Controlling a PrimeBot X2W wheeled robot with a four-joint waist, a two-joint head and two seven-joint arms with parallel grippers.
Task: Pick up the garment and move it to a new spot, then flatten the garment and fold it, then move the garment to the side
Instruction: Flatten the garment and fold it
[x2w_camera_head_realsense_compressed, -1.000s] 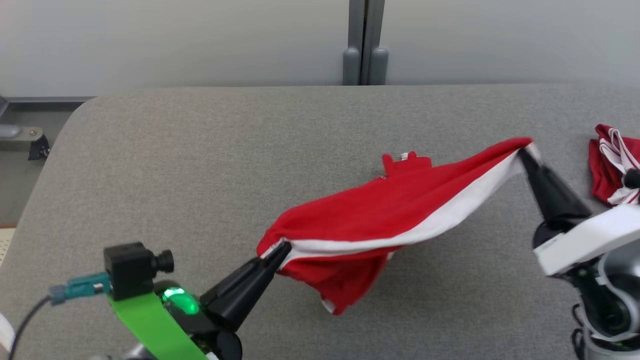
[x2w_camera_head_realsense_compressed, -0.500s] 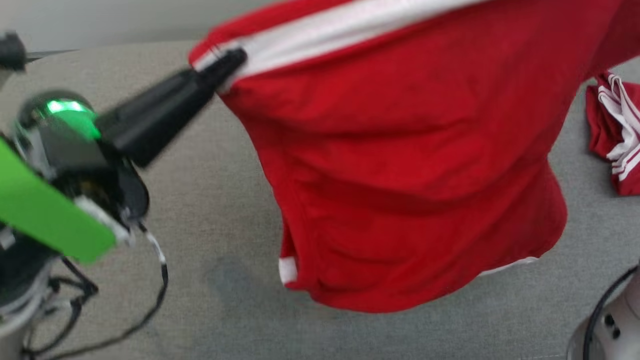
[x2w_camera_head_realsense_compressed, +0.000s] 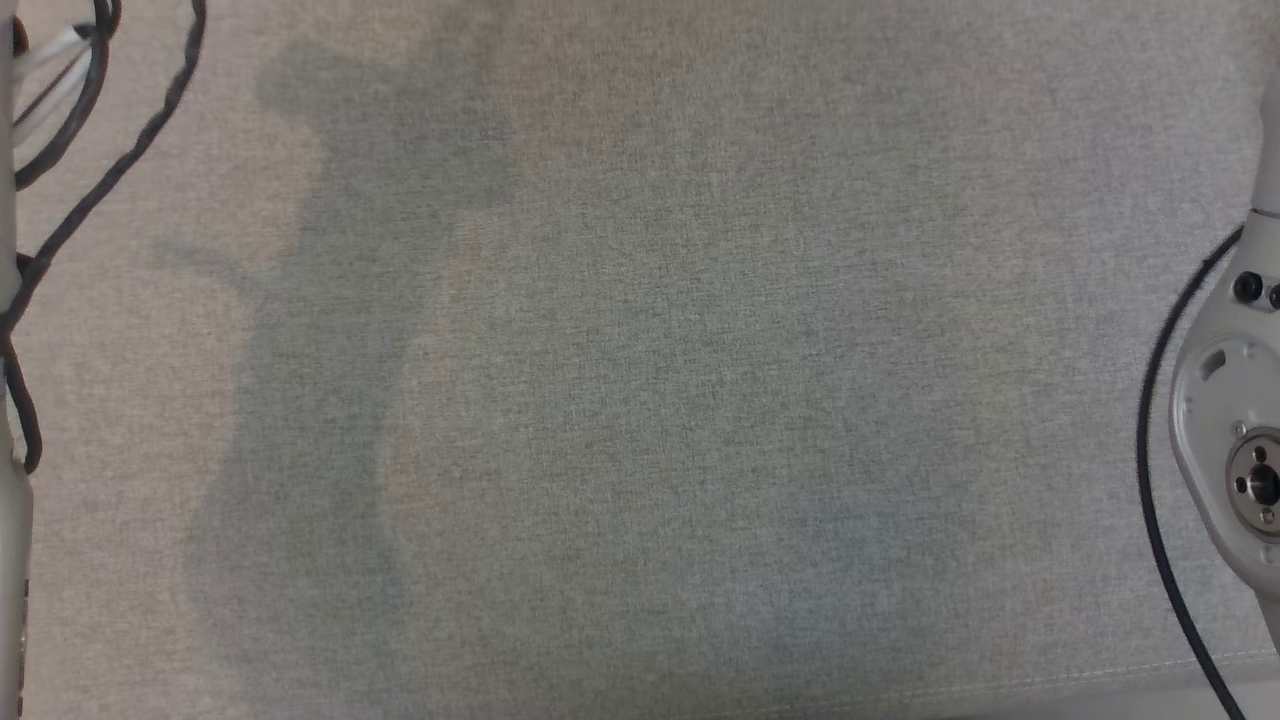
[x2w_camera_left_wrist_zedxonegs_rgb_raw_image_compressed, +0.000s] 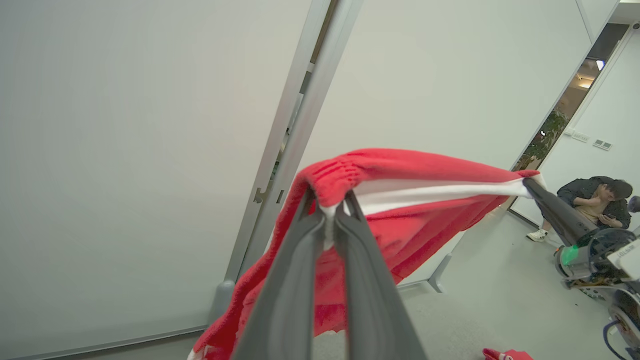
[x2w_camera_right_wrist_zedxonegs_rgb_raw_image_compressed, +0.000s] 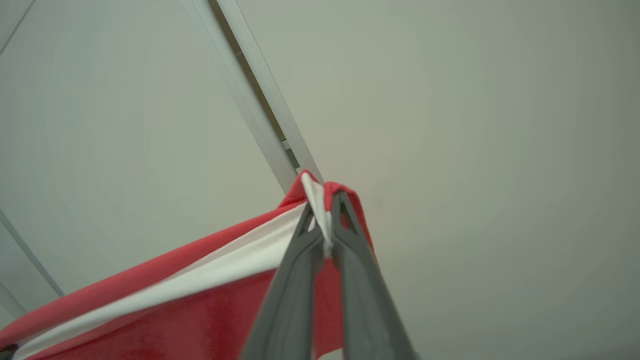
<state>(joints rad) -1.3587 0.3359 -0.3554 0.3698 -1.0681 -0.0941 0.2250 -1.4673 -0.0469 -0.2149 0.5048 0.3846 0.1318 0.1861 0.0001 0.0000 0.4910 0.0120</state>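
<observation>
Hanging in the air between both tools: one garment (x2w_camera_left_wrist_zedxonegs_rgb_raw_image_compressed: 415, 225), red with a white band along the stretched upper edge.

- Left tool (x2w_camera_left_wrist_zedxonegs_rgb_raw_image_compressed: 327, 202): fingers pressed together on a gathered, ribbed corner of the garment, white cloth pinched in the narrow slit between them. Red cloth falls away below and behind the fingers.
- Right tool (x2w_camera_right_wrist_zedxonegs_rgb_raw_image_compressed: 325, 212): clamped tight on the opposite corner, the white band nipped between its tips and red cloth folded over the tips. In the left wrist view this tool (x2w_camera_left_wrist_zedxonegs_rgb_raw_image_compressed: 531, 186) shows at the far end of the taut edge, well apart from the left one.
- Garment (x2w_camera_right_wrist_zedxonegs_rgb_raw_image_compressed: 175, 317), position: spread from tool to tool with its top edge pulled nearly straight and the body drooping beneath; backed by a pale wall (x2w_camera_left_wrist_zedxonegs_rgb_raw_image_compressed: 125, 150) and a grey post (x2w_camera_left_wrist_zedxonegs_rgb_raw_image_compressed: 295, 125).
- Counter (x2w_camera_head_realsense_compressed: 640, 400): grey fabric top, broad soft shadow toward its left side.
- Cables (x2w_camera_head_realsense_compressed: 70, 190): dark, looping by the counter's left edge.
- Arm joint (x2w_camera_head_realsense_compressed: 1230, 420): pale, by the right edge.
- Second red-and-white cloth (x2w_camera_left_wrist_zedxonegs_rgb_raw_image_compressed: 505, 354): lying low, below the right tool.
- Person (x2w_camera_left_wrist_zedxonegs_rgb_raw_image_compressed: 595, 200): seated, far off.
</observation>
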